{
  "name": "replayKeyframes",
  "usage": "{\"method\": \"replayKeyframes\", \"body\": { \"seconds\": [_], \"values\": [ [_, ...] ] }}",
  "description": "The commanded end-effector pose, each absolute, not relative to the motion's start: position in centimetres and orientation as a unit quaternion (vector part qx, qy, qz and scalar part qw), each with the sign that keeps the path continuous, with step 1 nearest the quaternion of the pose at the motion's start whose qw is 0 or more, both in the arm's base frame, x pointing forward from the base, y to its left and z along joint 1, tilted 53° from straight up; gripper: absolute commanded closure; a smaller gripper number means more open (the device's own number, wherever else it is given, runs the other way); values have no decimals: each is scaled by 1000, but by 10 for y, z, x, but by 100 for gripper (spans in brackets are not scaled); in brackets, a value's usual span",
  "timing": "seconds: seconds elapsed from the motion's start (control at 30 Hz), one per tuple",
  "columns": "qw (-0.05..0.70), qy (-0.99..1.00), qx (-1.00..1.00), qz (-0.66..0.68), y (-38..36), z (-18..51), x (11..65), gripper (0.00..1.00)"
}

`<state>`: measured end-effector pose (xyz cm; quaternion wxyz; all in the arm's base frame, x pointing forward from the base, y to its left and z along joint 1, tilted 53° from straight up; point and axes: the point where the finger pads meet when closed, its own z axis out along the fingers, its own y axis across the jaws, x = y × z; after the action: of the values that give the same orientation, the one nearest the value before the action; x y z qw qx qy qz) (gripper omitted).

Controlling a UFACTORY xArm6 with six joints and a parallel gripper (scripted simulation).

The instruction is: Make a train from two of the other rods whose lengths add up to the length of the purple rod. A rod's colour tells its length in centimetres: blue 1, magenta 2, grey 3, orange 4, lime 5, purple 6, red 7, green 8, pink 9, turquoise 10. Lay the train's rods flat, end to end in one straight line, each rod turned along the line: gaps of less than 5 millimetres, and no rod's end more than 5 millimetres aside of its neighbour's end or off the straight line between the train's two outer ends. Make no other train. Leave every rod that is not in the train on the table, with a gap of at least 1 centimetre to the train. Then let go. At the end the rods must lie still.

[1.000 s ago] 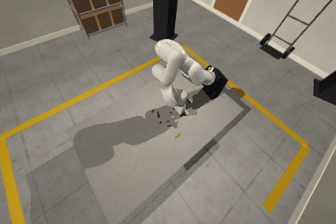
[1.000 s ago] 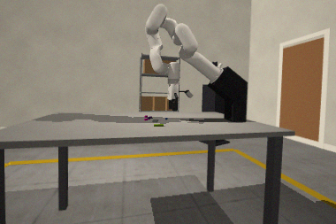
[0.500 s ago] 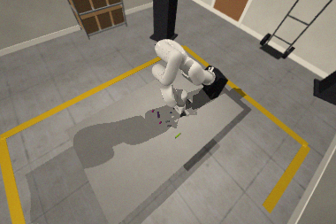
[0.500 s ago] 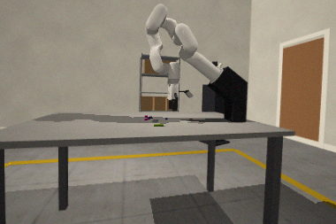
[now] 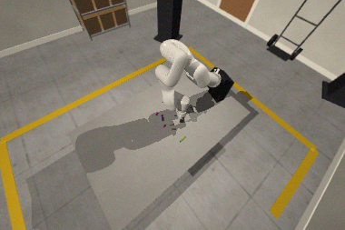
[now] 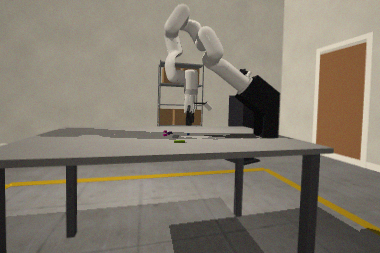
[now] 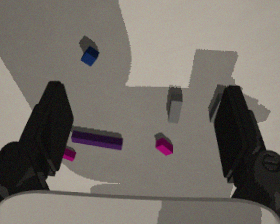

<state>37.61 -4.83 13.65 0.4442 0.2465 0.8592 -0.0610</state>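
Note:
My gripper (image 7: 143, 101) is open and empty, hovering above a cluster of small rods on the grey table; it also shows in the top view (image 5: 182, 116) and the exterior view (image 6: 189, 116). In the wrist view a purple rod (image 7: 96, 139) lies flat near the left finger. A short magenta rod (image 7: 164, 144) lies between the fingers. A second magenta piece (image 7: 70, 155) is partly hidden by the left finger. A grey rod (image 7: 173, 104) lies beyond the magenta one. Another grey rod (image 7: 216, 100) is partly hidden by the right finger. A blue rod (image 7: 90, 56) lies farther away on the left. A lime rod (image 5: 182, 139) lies apart, toward the table's front.
The arm's black base box (image 5: 221, 84) stands at the middle of the table's right edge. The table edge runs close behind it. A shelf unit (image 5: 95, 2) and a hand truck (image 5: 301, 20) stand on the floor, far from the table.

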Motion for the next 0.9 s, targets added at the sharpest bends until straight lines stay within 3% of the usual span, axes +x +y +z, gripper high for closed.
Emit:
{"method": "replayKeyframes", "body": {
  "seconds": [0.0, 0.87],
  "values": [
    [441, 836, 324, -38, -50, 148, 384, 0],
    [406, 636, 643, 132, -55, 219, 426, 0]
  ]
}}
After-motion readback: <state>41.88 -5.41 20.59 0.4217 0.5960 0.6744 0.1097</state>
